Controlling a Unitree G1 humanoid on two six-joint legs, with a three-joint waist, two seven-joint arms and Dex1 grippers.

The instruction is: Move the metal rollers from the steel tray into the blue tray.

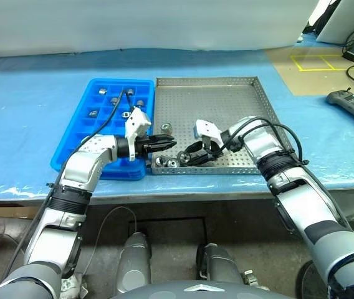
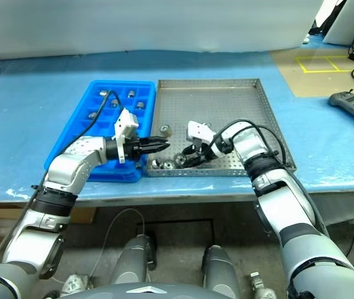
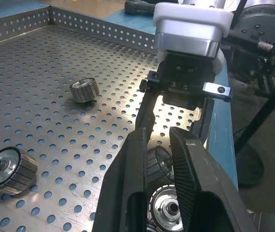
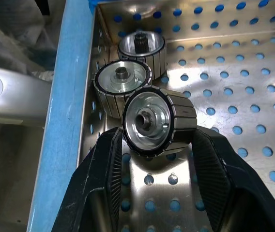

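A long table covered in light blue sheeting (image 1: 33,112) is spreading across the scene. On it, a large shallow rectangular steel tray of perforated silver metal (image 1: 227,103) is lying with its long sides running from near to far. Touching its left wall, a narrower bright blue plastic tray with a grid of square compartments (image 1: 71,140) is lying the same way, several small silver-grey metal rollers (image 1: 93,113) sitting in its far compartments, one to a cell.

The left gripper (image 1: 172,143), two black fingers slightly apart and holding nothing, is pointing right across the steel tray's near left corner. The right gripper (image 4: 152,145) is pointing left and downward into the same corner, its fingers (image 4: 109,162) standing on either side of one short ribbed metal roller (image 4: 152,121); whether they are already pressing it I cannot tell. That roller is lying on its side, its axis level and its dark centre hole facing back toward the wrist. Two more rollers (image 4: 123,79) are lying just beyond it against the near wall, touching each other. Another roller (image 1: 167,128) is standing apart, farther in, near the left wall.
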